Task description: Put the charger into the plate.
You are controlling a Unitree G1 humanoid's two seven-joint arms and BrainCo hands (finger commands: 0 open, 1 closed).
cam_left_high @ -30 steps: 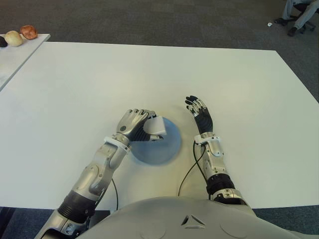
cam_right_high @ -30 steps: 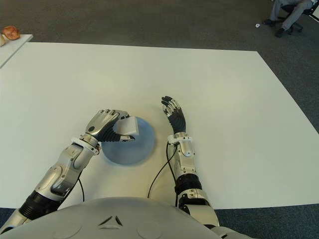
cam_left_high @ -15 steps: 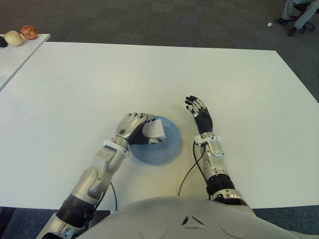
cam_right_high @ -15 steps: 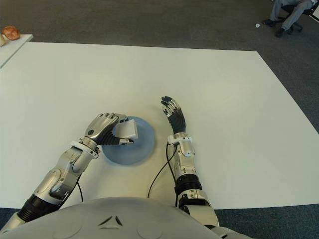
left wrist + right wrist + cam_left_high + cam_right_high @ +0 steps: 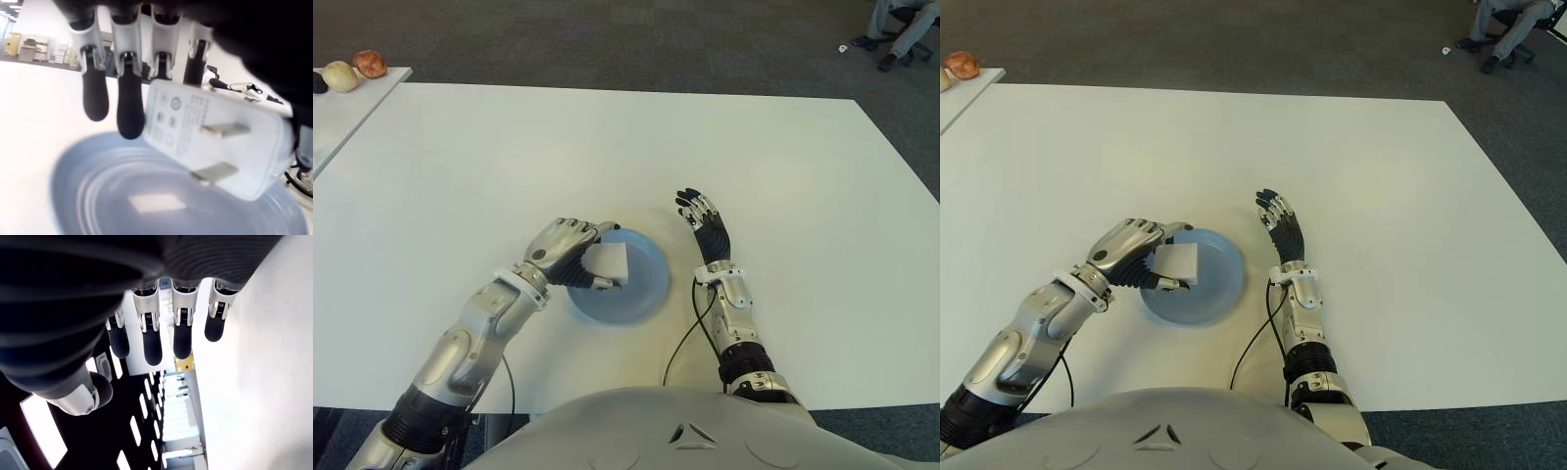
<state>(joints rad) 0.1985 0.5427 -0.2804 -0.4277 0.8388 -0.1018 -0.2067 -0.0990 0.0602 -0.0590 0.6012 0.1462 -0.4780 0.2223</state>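
Observation:
The white charger [image 5: 608,262] is coming loose from my opening left hand [image 5: 570,251], low over the left part of the blue plate [image 5: 644,286]. The left wrist view shows the charger [image 5: 215,139] with its two metal prongs facing the camera. There the fingers [image 5: 128,100] curl against one side of it, and the plate's inside [image 5: 112,196] lies just beneath. I cannot tell whether the charger touches the plate. My right hand [image 5: 703,217] shows just right of the plate with its fingers [image 5: 181,335] stretched out and nothing in it.
The white table [image 5: 607,137] spreads wide on all sides. A second table at the far left carries some round items [image 5: 354,69]. A thin black cable [image 5: 683,338] runs by my right forearm. A seated person's legs [image 5: 899,29] show at the far right.
My left hand has drawn back to the left with the charger, uncovering more of the plate. The right hand has not moved.

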